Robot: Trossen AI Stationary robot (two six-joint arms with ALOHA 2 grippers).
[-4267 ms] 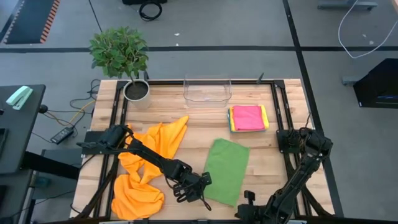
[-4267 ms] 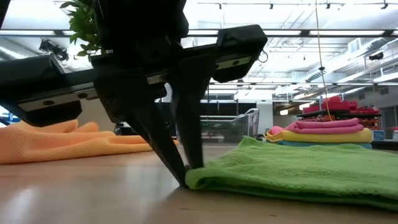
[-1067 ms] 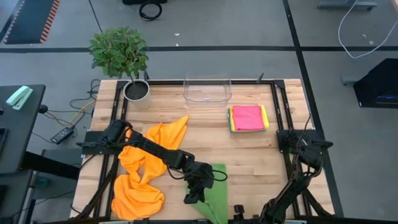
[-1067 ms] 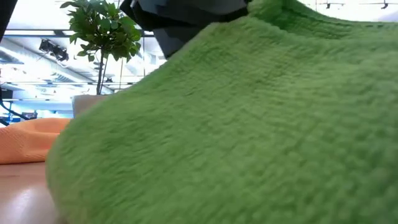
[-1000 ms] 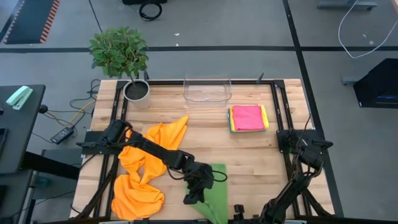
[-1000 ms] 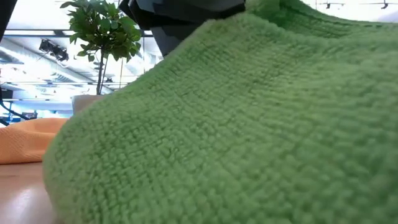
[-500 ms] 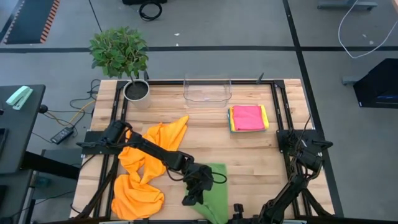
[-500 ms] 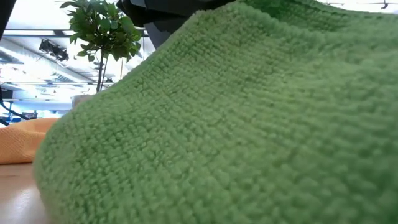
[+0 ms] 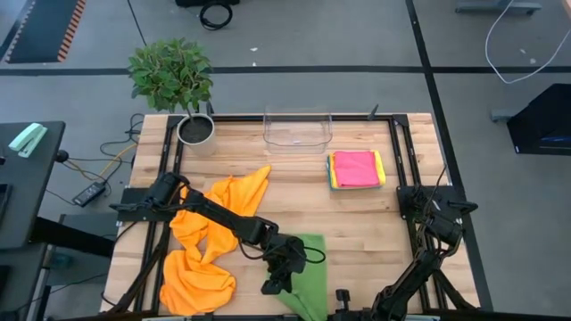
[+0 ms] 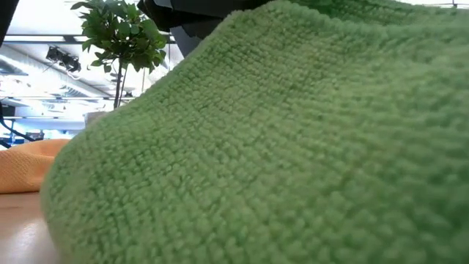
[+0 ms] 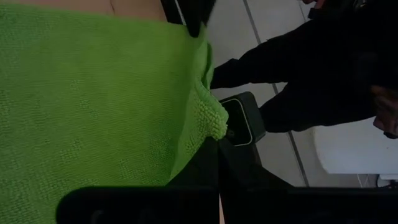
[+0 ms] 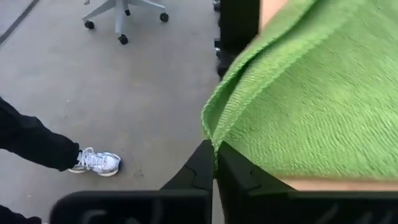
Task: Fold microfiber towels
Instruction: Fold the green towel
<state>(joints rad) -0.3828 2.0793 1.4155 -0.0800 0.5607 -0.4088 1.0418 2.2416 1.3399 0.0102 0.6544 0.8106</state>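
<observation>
The right gripper [image 12: 214, 148] is just closing on a corner of the green towel [image 9: 306, 267] at the table's near edge, but only one corner is pinched so far: the left gripper [image 11: 214, 138] stays clamped on the other. The towel overhangs that edge. Clear wood lies beyond it, with orange towels [image 9: 210, 241] just beside and the folded stack [image 9: 355, 168] well apart.

Grey floor [image 9: 357, 36] crossed by dark tape lines surrounds the wooden table [image 9: 294, 178]. Potted plant [image 9: 174, 76] at its far left corner. Office chair base [image 12: 124, 15] stands on the floor. Ceiling strip lights [image 10: 44, 40] overhead.
</observation>
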